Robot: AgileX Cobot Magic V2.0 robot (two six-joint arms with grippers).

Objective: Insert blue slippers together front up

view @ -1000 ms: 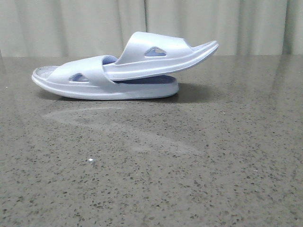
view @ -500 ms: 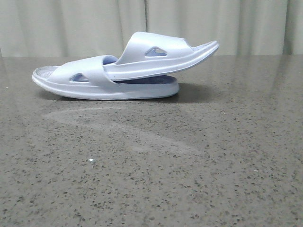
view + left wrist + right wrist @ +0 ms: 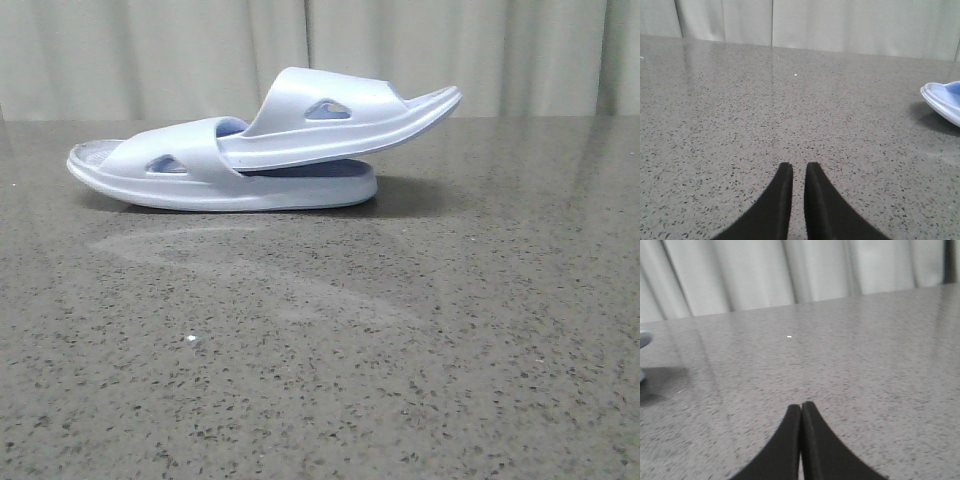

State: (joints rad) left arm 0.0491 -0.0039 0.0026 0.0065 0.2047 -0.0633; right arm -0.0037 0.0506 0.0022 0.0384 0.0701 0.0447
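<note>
The blue slippers (image 3: pixel 265 150) were seen nested on the surface (image 3: pixel 330 340), long axis left to right, upper one tilted. Neither arm was shown near them. The left claw (image 3: pixel 794 172) was barely parted, empty; the right claw (image 3: pixel 801 412) was clenched, empty.

A grey speckled stone table (image 3: pixel 320 380) fills the front view, its polished top glossy with faint pale streaks. Behind its far edge hangs a pale pleated curtain (image 3: pixel 150 50).
</note>
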